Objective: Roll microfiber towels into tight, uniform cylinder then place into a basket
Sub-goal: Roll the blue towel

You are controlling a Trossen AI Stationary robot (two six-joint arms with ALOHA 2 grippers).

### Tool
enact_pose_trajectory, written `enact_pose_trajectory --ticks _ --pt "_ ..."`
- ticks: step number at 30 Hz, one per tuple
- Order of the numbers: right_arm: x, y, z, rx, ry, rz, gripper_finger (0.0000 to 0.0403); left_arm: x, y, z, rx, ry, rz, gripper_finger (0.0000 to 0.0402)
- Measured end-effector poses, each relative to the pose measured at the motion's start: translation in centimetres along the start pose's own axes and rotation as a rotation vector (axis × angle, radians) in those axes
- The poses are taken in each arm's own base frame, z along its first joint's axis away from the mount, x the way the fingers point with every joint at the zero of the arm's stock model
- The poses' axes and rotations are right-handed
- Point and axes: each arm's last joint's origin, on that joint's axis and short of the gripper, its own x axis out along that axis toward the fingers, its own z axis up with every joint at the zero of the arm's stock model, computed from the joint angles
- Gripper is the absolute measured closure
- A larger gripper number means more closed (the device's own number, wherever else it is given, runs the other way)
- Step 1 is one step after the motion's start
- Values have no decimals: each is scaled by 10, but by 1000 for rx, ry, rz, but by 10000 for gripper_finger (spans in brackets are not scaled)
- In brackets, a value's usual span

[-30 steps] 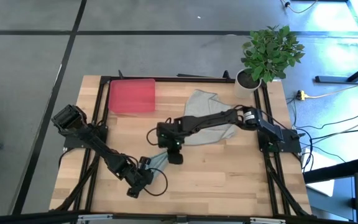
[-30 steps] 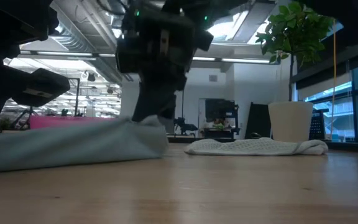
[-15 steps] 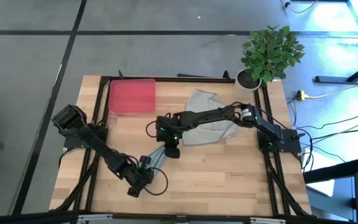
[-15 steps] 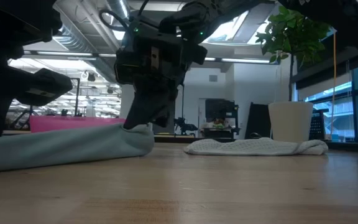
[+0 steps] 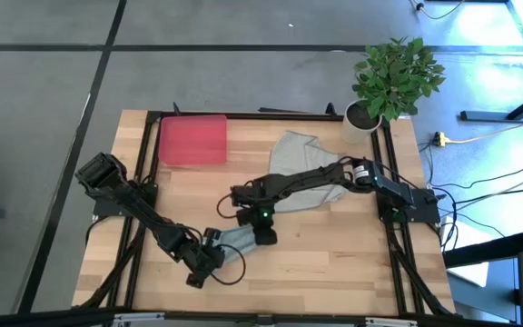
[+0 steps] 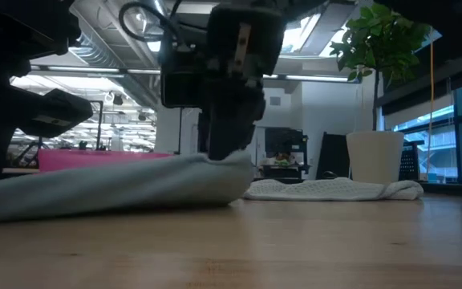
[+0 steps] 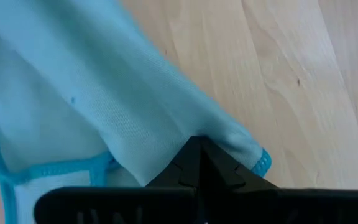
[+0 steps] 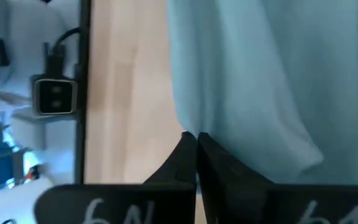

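Observation:
The pale blue-teal towel lies bunched in a narrow band on the table's near middle, between my two grippers. My left gripper is shut on its left end and my right gripper is shut on its right end. In the low view the towel lies along the table with my right gripper above its end. The light grey towel lies crumpled on the table farther back and to the right. The red tray stands at the far left. My left gripper pinches the blue towel between its two shut fingers, close to a hemmed corner. The cloth spreads away from the fingertips and lies on the table. My right gripper pinches the bunched right end of the blue towel between its two shut fingers, coming from above and pointing down. Several folds gather at the fingertips. The end humps up slightly under the fingers, and the rest lies on the table.
A white pot with a green plant stands at the far right corner. A black frame runs along the table's edges. Bare wood shows along the near right of the table.
My right gripper has first gone a little toward the far left, then toward the table's right and near edge, staying shut. The towel's right end has slid with it along the table, drawing the band out longer. The left end has stayed in place.

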Motion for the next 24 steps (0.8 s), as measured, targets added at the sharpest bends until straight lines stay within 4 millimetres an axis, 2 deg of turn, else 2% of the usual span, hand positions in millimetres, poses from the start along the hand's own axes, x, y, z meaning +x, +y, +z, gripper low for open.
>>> enact_pose_trajectory --ticks 3,7,11,17,24 --pt "-1 0 5 3 -40 31 400 0 -1 0 21 4 -14 401" --pt "-12 -3 15 -24 -114 107 400 0 -1 0 26 7 -20 401" --pt "-25 -14 20 37 -167 145 400 0 -2 -1 27 9 -25 401" --pt "-38 -33 23 130 -218 96 400 0 -2 -1 45 8 -25 401" --pt "-31 -61 22 212 -226 104 400 0 -2 -1 50 7 -24 401"
